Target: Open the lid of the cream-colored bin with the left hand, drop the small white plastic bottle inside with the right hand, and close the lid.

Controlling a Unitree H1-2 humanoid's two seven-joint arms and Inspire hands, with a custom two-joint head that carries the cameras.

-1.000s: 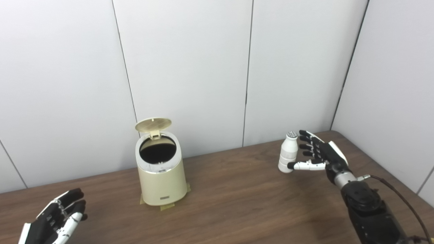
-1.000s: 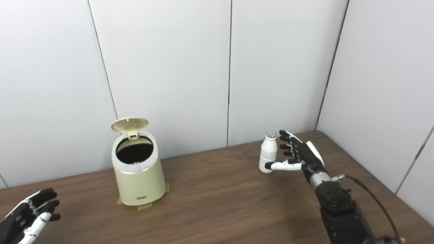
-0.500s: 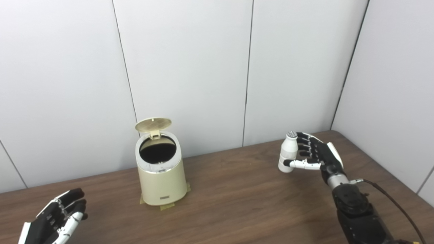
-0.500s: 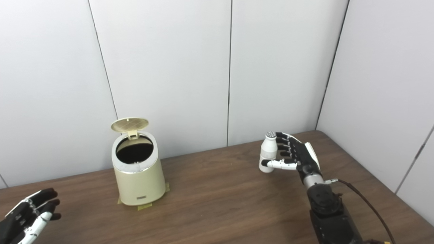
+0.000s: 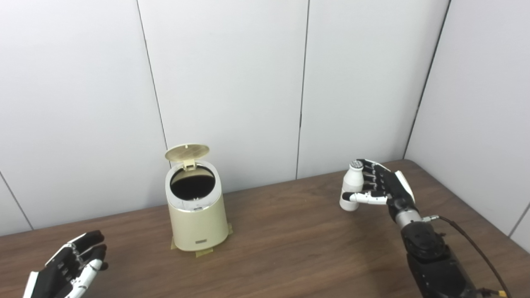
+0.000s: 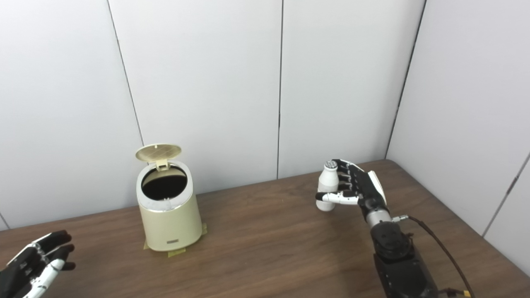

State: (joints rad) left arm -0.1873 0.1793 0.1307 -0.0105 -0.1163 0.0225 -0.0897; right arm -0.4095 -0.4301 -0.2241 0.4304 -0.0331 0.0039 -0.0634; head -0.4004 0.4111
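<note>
1. While the small white plastic bottle [image 5: 352,188] stands upright on the brown wooden table [image 5: 290,248], the right hand [image 5: 383,188] wraps round it: thumb across its front, fingers [image 5: 369,176] behind its neck and shoulder.
2. Whether that grasp is firm cannot be told; the bottle's base is on the table.
3. Well off to that hand's left, the cream-colored round bin [image 5: 198,215] sits on the table, its round cream lid [image 5: 186,152] tipped up at the back, dark opening exposed.
4. Left hand [image 5: 68,267] hovers low, nearer the robot and to the bin's left, fingers apart, holding nothing.
5. Grey panelled wall [image 5: 232,82] behind.
</note>
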